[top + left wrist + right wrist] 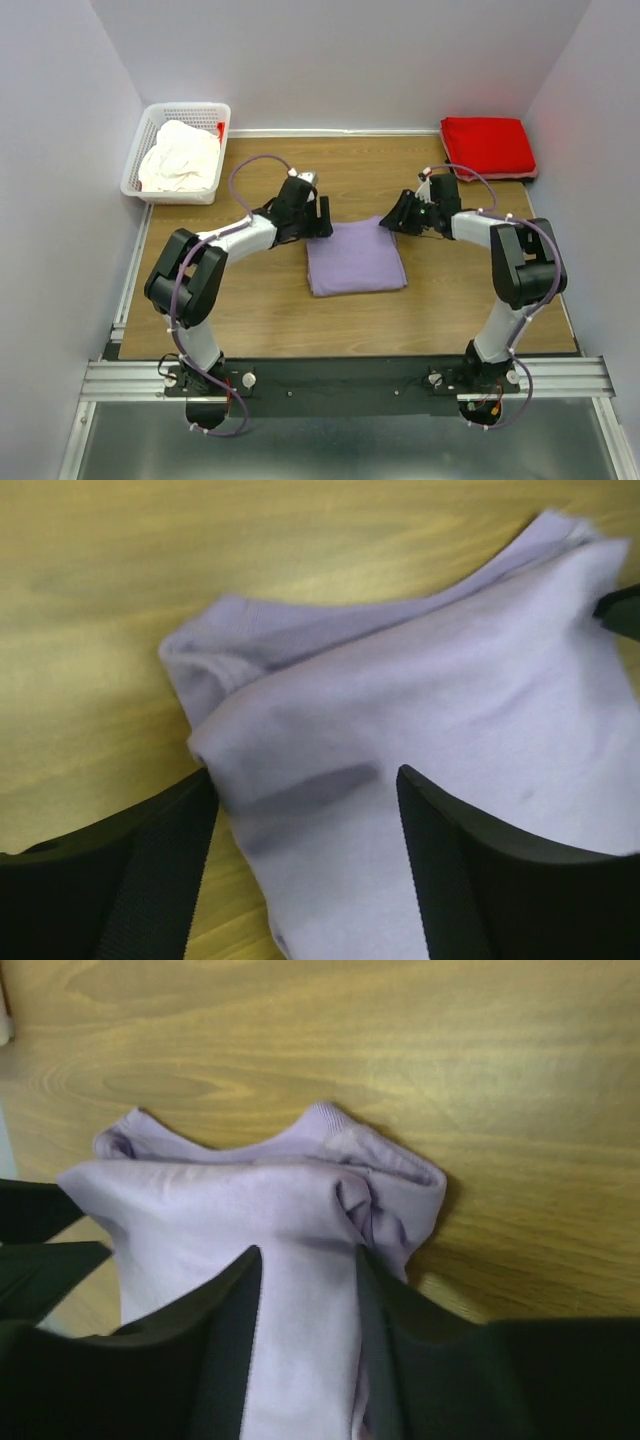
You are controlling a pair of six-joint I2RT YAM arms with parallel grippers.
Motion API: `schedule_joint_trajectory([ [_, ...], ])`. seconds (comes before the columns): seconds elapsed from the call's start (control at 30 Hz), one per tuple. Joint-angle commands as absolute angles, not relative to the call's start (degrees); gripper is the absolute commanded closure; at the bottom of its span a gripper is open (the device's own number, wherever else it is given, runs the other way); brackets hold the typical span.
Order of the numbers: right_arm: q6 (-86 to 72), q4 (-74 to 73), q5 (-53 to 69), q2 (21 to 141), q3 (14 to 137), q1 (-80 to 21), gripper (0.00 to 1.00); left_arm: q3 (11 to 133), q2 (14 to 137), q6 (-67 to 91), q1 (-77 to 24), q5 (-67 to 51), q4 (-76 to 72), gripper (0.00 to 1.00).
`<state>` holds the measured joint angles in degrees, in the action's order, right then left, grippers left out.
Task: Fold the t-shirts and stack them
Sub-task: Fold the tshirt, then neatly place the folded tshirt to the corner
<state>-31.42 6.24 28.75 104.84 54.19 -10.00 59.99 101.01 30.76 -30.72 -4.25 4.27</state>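
Observation:
The lavender t-shirt (355, 258) lies folded into a rough square at the table's middle. My left gripper (322, 215) is at its far left corner, open, and that corner (450, 680) lies between the spread fingers (150, 870). At the far right corner my right gripper (392, 220) is partly open around a bunched ridge of the lavender t-shirt (200, 1200), its collar just beyond. The red t-shirt (488, 146) sits folded at the far right corner of the table. The cream-white t-shirt (180, 158) is crumpled in the basket.
A white lattice basket (186, 107) stands at the far left corner. Grey walls close in the table on three sides. Bare wood (440, 300) surrounds the lavender shirt.

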Motion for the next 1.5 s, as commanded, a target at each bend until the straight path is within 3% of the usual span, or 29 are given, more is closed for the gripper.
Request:
schedule_joint_trajectory([
  [0.0,-26.91,-3.21,21.38,98.29,59.06,-9.75,0.46,66.26,96.87,25.32,-31.90,-0.53,7.37,0.17],
  [0.13,-23.56,-13.52,10.13,91.33,59.77,-9.41,0.35,69.08,93.70,19.87,-38.39,7.28,12.91,0.17],
  [0.23,-23.55,-19.68,2.48,85.81,58.54,-8.27,0.20,70.13,92.90,16.62,-44.88,12.11,15.20,0.17],
  [0.4,-26.10,-25.04,-6.41,77.89,55.20,-5.72,0.10,74.08,96.66,12.05,-55.62,16.17,17.40,0.17],
  [0.6,-31.89,-29.79,-9.40,72.17,51.78,-2.21,0.06,79.53,104.75,8.97,-64.15,18.54,17.32,0.19],
  [1.2,-34.54,-30.33,-0.63,70.93,45.70,5.98,0.06,84.91,119.70,4.92,-68.55,19.07,16.35,0.20],
  [1.27,-33.93,-29.54,1.48,71.10,45.36,5.89,0.06,84.90,120.32,4.83,-68.73,19.16,16.17,0.22],
  [1.33,-33.84,-28.13,3.86,71.19,44.83,5.89,0.07,84.73,121.02,5.18,-69.08,19.86,16.17,0.32],
  [1.47,-34.71,-24.36,10.09,71.19,42.37,5.98,0.07,83.41,120.59,5.71,-68.99,21.26,15.56,0.59],
])
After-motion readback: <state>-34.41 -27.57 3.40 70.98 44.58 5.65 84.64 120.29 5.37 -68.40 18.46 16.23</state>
